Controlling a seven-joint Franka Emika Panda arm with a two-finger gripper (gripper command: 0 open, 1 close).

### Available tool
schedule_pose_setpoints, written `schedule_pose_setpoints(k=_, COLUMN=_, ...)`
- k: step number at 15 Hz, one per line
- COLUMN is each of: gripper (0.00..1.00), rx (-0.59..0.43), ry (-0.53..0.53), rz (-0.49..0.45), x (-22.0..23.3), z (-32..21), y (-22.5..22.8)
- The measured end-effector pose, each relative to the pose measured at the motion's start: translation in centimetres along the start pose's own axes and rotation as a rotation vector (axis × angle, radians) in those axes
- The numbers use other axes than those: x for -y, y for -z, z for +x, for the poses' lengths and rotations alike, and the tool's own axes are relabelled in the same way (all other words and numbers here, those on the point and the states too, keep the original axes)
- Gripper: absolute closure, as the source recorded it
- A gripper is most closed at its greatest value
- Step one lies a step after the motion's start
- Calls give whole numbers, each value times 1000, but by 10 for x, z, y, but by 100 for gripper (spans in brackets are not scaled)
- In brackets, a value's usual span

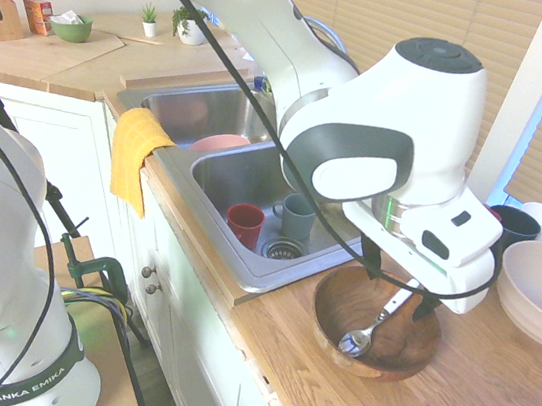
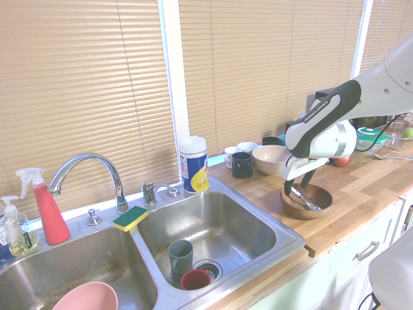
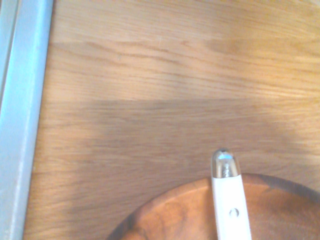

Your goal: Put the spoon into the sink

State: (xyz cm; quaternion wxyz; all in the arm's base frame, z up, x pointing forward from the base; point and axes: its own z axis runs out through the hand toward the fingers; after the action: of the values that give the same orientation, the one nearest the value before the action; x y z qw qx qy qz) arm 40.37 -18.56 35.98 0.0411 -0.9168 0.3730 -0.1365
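End effector poised over the spoon in the bowl.
The end effector (image 1: 398,294) hangs released; the spoon (image 1: 376,327) lies just beneath it, between its fingers, leaning in the wooden bowl (image 1: 339,309) on the counter (image 1: 486,395), the sink (image 1: 253,185) well off beside.

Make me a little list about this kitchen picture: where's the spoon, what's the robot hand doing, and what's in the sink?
spoon: the spoon lies in the wooden bowl, handle leaning on the rim
wooden bowl: on the wood counter, beside the sink
gripper: the gripper is open, pointing down over the bowl, a finger on each side of the handle, not gripping yet
sink: the sink holds a red cup and a grey-green mug near the drain
task so far: spoon not in the sink yet
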Motion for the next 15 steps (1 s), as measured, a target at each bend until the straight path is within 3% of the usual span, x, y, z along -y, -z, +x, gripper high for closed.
schedule_pose_setpoints(k=15, gripper=100, rx=40, ry=21, rz=49, x=-7, z=-1, y=-17)
